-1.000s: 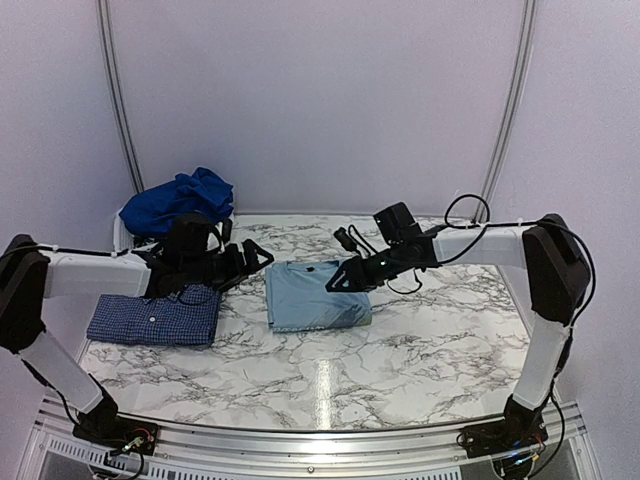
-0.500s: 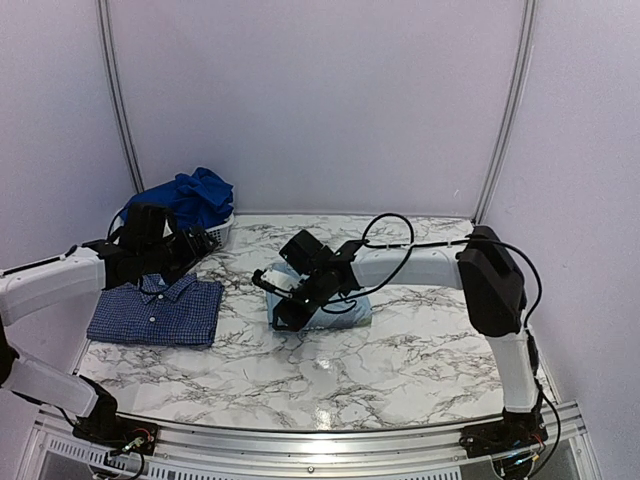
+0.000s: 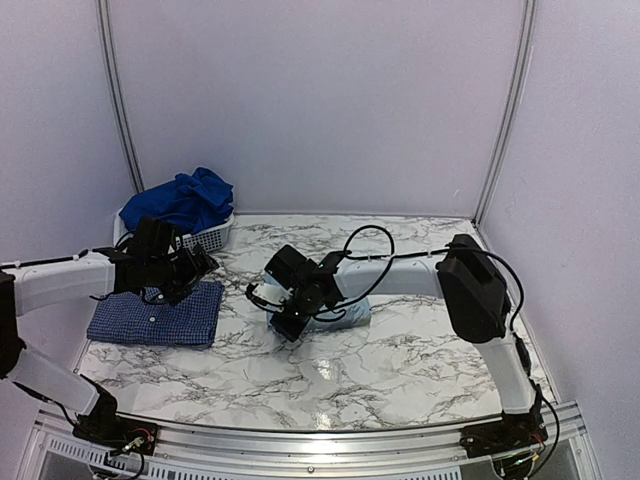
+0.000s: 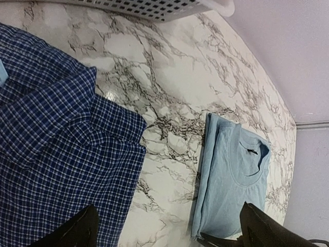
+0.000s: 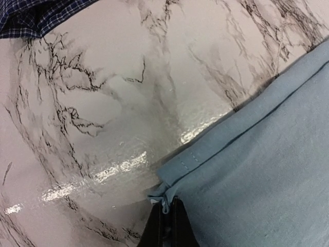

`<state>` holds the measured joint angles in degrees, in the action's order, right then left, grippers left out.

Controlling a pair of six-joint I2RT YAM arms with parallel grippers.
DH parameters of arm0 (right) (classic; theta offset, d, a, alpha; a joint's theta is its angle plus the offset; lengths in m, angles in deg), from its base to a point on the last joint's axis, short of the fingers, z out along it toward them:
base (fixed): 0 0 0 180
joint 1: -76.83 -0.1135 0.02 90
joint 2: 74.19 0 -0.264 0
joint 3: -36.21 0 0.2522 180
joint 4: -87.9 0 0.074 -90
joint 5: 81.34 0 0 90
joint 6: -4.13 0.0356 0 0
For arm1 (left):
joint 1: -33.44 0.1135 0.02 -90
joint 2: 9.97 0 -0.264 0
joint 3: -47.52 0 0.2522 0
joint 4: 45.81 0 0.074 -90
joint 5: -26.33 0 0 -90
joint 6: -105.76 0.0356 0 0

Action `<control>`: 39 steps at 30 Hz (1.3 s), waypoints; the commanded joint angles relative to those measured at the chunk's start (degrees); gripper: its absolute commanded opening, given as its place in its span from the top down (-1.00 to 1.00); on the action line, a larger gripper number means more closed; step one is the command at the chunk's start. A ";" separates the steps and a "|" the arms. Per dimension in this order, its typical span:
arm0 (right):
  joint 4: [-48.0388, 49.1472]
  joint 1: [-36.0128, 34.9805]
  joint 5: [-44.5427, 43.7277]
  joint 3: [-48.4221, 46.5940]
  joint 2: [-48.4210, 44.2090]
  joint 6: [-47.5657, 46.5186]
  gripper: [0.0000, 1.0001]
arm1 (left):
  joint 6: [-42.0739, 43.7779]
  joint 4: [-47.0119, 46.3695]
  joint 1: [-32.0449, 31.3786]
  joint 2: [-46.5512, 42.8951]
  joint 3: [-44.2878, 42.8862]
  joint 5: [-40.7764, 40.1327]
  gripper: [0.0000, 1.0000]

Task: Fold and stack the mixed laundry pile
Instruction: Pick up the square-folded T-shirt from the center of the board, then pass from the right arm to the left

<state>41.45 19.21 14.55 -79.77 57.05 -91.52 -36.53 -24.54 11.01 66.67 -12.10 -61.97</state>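
Note:
A folded navy small-check shirt (image 3: 155, 318) lies at the table's left; it fills the left of the left wrist view (image 4: 51, 154). A folded pale blue T-shirt (image 3: 350, 312) lies mid-table and shows in the left wrist view (image 4: 231, 180). Royal blue clothes (image 3: 185, 200) are heaped in the white basket (image 3: 212, 238). My left gripper (image 3: 190, 270) hovers over the check shirt's right edge, open and empty (image 4: 167, 216). My right gripper (image 3: 284, 324) is shut on the T-shirt's near left corner (image 5: 168, 206), pinching the hem between both fingers (image 5: 177, 229).
The basket's rim crosses the top of the left wrist view (image 4: 154, 7). A strip of bare marble (image 4: 169, 128) separates the two folded garments. The check shirt's corner shows at the top left of the right wrist view (image 5: 31, 15). Walls close the back and sides.
My right arm swung left across the T-shirt and shut on its near left corner. My left arm drew back left, from beside the T-shirt to over the check shirt.

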 commanded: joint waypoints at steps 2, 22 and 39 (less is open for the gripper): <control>0.79 1.14 2.50 -0.43 -6.01 2.76 1.00 | -0.47 -6.33 -1.27 4.31 0.84 8.10 -0.98; 12.18 4.05 11.41 5.88 -12.01 10.79 1.00 | -17.31 -23.70 -9.12 24.80 -6.60 12.31 -0.98; 14.23 0.76 12.57 2.30 -9.58 14.09 1.00 | -20.16 -27.11 -11.40 34.97 -11.88 15.63 -0.70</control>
<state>52.68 21.44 25.57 -74.17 46.68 -79.41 -56.44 -51.40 0.12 100.18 -23.23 -47.13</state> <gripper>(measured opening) 0.003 0.887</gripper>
